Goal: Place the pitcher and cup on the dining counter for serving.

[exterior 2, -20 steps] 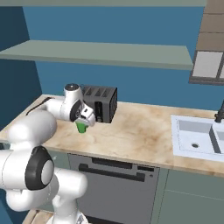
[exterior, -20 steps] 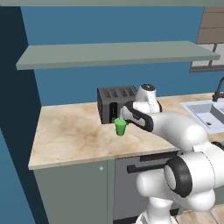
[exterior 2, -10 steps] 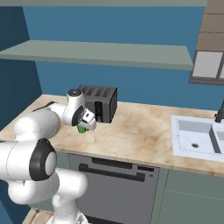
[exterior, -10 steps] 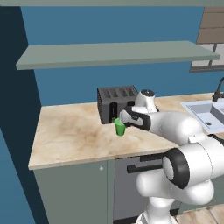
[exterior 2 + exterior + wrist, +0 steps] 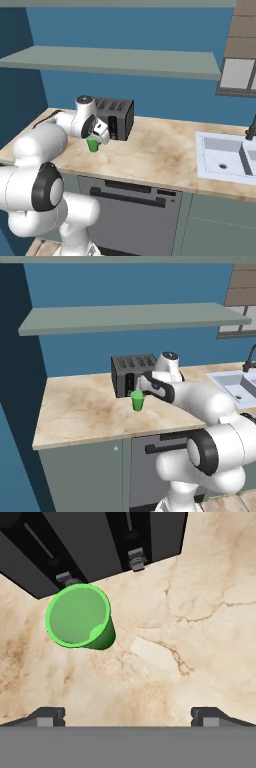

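Observation:
The cup point(image 5: 137, 400) point(image 5: 92, 144) is a small bright green tumbler standing upright on the marbled counter, right in front of a black toaster. My gripper point(image 5: 138, 389) point(image 5: 102, 138) hangs just above and beside it, pointing down, open, holding nothing. In the hand view the cup point(image 5: 80, 617) lies up and to the left of the gap, and my gripper point(image 5: 128, 714) has only bare stone between its fingertips point(image 5: 47, 716). The pitcher and the dining counter are out of view.
The black toaster point(image 5: 131, 373) point(image 5: 117, 117) point(image 5: 90, 542) stands directly behind the cup. A grey-green shelf point(image 5: 135, 316) point(image 5: 115, 60) runs above the counter point(image 5: 85, 411) point(image 5: 160, 150). A white sink point(image 5: 240, 386) point(image 5: 225, 157) lies at the right.
The hand has risen slightly and the arm's elbow has shifted. The cup stands where it was. The jaws stay open.

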You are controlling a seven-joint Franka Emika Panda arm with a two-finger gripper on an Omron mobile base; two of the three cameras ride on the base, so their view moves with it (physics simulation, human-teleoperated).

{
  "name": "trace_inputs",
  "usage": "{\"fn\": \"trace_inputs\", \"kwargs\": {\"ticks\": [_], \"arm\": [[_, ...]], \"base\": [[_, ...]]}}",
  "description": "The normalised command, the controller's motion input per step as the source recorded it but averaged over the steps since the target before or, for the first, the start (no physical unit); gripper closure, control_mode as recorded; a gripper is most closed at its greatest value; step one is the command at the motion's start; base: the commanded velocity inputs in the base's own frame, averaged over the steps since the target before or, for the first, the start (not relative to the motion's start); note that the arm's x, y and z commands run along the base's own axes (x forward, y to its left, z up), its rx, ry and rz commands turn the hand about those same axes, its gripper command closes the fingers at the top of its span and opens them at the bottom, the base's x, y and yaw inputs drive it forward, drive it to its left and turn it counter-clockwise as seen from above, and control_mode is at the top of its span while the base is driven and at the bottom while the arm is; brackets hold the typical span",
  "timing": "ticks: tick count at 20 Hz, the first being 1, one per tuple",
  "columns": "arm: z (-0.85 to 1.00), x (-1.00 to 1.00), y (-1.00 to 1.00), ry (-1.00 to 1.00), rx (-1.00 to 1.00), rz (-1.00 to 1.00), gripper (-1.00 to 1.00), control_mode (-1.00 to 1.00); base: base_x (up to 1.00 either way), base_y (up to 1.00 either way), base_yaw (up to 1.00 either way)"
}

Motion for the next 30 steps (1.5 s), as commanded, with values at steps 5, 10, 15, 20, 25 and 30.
{"fn": "trace_inputs", "kwargs": {"ticks": [5,10,15,20,25,30], "arm": [[-0.03,0.34,0.03,0.00,0.00,0.00,-1.00,-1.00],[-0.13,0.28,0.04,0.00,0.00,0.00,-1.00,-1.00],[-0.41,0.09,0.01,0.00,0.00,0.00,-1.00,-1.00],[-0.43,0.00,0.00,0.00,0.00,0.00,-1.00,-1.00],[-0.34,0.04,0.00,0.00,0.00,0.00,-1.00,-1.00],[-0.12,0.03,0.00,-0.01,0.00,0.00,-1.00,-1.00]], "base": [[0.00,0.00,0.00],[0.00,0.00,0.00],[0.00,0.00,0.00],[0.00,0.00,0.00],[0.00,0.00,0.00],[0.00,0.00,0.00]]}}
